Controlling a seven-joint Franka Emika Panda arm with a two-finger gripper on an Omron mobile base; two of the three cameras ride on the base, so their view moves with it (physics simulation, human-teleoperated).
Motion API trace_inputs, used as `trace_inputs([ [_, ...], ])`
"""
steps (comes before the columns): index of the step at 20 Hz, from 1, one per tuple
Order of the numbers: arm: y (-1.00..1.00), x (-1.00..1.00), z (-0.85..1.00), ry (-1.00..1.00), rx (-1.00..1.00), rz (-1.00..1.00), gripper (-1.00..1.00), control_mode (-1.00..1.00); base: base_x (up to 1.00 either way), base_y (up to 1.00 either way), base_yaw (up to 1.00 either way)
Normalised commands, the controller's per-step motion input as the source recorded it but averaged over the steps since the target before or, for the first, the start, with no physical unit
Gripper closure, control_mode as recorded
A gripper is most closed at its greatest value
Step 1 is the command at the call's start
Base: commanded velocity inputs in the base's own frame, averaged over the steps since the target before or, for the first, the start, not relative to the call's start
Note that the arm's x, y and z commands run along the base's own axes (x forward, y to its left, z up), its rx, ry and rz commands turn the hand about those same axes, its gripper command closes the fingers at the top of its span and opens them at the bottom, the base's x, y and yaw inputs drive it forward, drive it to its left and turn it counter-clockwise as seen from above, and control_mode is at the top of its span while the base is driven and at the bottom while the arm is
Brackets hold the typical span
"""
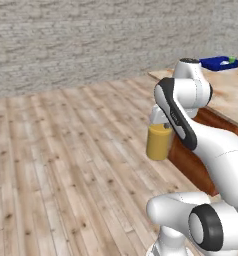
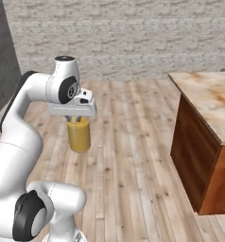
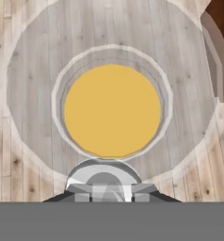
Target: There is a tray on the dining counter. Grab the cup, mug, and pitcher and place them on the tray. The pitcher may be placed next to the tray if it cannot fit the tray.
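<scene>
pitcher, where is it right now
The pitcher hangs upright from the gripper above the wood floor, left of the dining counter in the right base view.

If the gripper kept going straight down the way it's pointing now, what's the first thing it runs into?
The gripper already holds the pitcher hanging below it; further down, that pitcher would probably meet the wooden floor first.

Orange-filled clear pitcher [image 2: 79,135], royal-blue tray [image 1: 217,62] (green cup [image 1: 232,59] on it), rusty-veined beige dining counter [image 2: 212,100].
</scene>
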Motion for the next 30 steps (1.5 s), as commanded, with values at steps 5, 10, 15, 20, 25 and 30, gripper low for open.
trace_inputs([
  [5,0.00,0.00,0.00,0.00,0.00,0.00,1.00,1.00,1.00,0.25,-0.10],
  [10,0.00,0.00,0.00,0.00,0.00,0.00,1.00,1.00,1.00,0.28,-0.09],
  [15,0.00,0.00,0.00,0.00,0.00,0.00,1.00,1.00,1.00,0.33,-0.10],
  [20,0.00,0.00,0.00,0.00,0.00,0.00,1.00,1.00,1.00,0.36,-0.10],
  [25,0.00,0.00,0.00,0.00,0.00,0.00,1.00,1.00,1.00,0.35,-0.11],
  [30,0.00,0.00,0.00,0.00,0.00,0.00,1.00,1.00,1.00,0.33,-0.11],
])
